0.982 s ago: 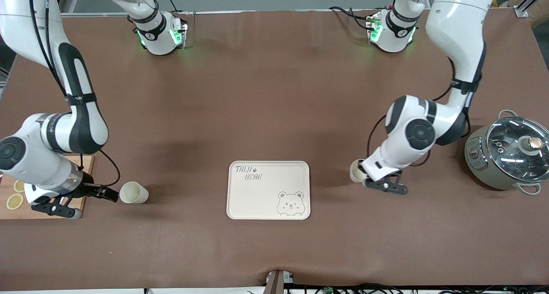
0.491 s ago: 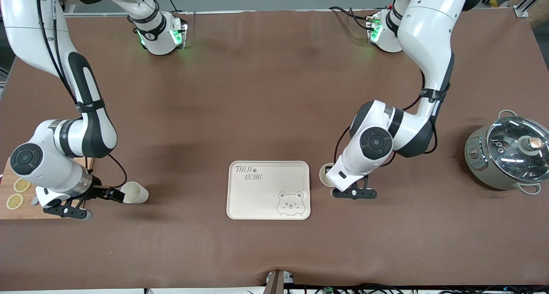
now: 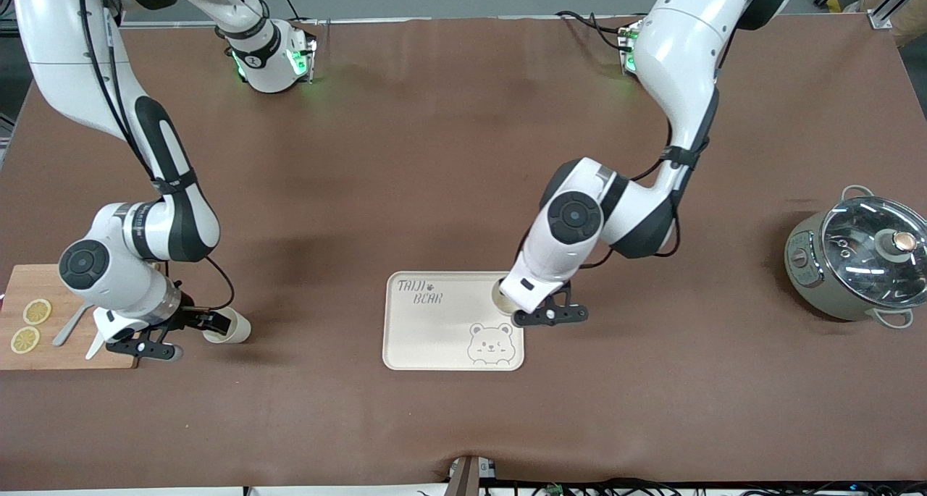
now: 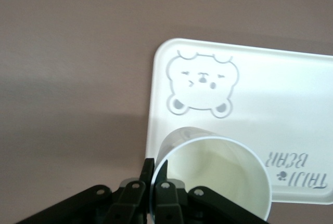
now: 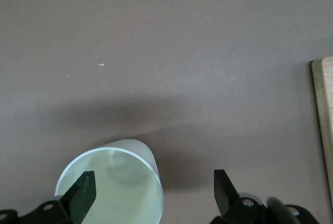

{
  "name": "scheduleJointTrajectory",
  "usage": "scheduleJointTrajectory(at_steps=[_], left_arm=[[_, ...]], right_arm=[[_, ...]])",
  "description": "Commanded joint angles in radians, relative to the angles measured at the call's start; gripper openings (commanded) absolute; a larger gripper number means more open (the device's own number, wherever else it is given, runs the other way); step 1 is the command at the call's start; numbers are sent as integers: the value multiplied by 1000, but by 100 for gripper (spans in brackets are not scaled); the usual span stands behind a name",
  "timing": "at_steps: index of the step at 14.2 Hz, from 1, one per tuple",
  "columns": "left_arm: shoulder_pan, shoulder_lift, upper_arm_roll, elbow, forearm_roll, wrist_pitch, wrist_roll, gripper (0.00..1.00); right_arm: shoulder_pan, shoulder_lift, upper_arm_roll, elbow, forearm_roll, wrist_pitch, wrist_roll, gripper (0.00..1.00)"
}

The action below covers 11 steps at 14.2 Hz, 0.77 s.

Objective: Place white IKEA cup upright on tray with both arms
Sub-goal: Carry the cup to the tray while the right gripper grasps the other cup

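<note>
My left gripper (image 4: 154,182) pinches the white plastic cup's (image 4: 213,174) rim over the cream rectangular tray (image 3: 427,337); higher level. My right gripper (image 5: 151,193), spread open, straddles another white cup (image 5: 112,182) beside the tray.

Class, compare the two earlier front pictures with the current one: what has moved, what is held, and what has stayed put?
The left gripper has carried its cup from the bare table at the left arm's end to over the tray, still shut on the rim. The right gripper has advanced until one of its open fingers reaches inside the second cup. That cup, the tray, pot and cutting board stayed.
</note>
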Motion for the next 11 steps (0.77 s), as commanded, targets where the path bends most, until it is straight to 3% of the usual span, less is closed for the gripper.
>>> scheduleJointTrajectory(at_steps=[1, 5, 11], left_arm=[[-27, 62, 12, 37, -11, 74, -45, 0], [-44, 133, 14, 35, -10, 217, -85, 0], [-44, 166, 16, 32, -7, 237, -81, 0]], right_arm=[[-2, -19, 0, -27, -17, 10, -6, 100], [-7, -16, 0, -56, -17, 68, -23, 100], [-13, -11, 1, -67, -17, 97, -21, 100]])
